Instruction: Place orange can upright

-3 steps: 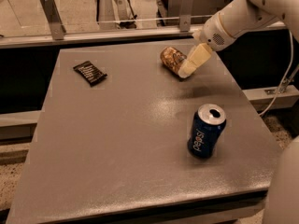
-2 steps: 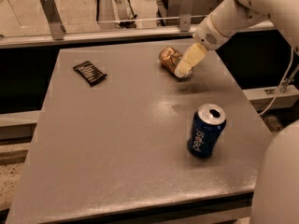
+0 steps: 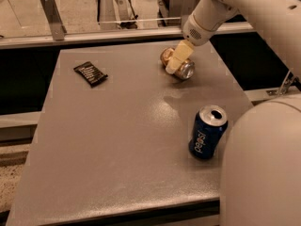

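**Orange can on its side; uprighting not yet done**

Well left of the claw, a dark wrapper (image 3: 90, 73) lies flat on the table (image 3: 117, 164). The gripper (image 3: 176, 61) is low at the table's far side, directly over the orange can (image 3: 186, 70). Whether the claw is open or closed on it cannot be told. The can lies on its side beneath the claw, long axis running far-left to near-right, silver end facing near-right. Right of and nearer than the claw, well apart, a blue Pepsi can (image 3: 208, 132) stands upright. Judged remaining: secure grip, tip up, set down, release.

Smooth white rounded arm shells (image 3: 263, 13) fill the frame's right; a dotted white wrist (image 3: 197, 29) carries the cream pincer (image 3: 178, 59), upper centre-right.
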Robot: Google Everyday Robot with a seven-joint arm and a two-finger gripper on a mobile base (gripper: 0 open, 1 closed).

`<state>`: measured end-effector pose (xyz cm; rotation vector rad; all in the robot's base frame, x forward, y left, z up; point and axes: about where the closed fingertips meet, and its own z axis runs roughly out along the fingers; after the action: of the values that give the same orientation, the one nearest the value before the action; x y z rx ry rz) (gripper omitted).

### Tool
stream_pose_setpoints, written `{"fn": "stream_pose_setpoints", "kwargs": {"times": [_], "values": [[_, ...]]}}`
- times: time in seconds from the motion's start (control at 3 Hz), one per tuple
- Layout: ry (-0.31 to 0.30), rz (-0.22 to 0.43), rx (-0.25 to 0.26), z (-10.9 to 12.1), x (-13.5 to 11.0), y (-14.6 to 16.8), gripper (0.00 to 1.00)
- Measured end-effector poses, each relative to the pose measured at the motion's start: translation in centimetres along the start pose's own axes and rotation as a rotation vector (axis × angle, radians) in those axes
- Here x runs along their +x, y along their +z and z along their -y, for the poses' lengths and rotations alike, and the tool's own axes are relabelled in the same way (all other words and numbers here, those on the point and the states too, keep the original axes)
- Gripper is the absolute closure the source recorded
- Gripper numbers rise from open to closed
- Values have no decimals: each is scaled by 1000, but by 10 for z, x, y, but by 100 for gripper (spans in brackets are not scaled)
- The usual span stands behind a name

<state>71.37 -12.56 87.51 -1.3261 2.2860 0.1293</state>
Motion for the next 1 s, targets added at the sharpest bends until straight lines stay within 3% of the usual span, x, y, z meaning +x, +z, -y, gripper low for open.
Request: {"fn": "stream_pose_setpoints", "kwargs": {"times": [0.33,1.0], "values": [[25,-74,2,-4,-16,11,0],[94,-213,1,-15,-22,35,0]]}}
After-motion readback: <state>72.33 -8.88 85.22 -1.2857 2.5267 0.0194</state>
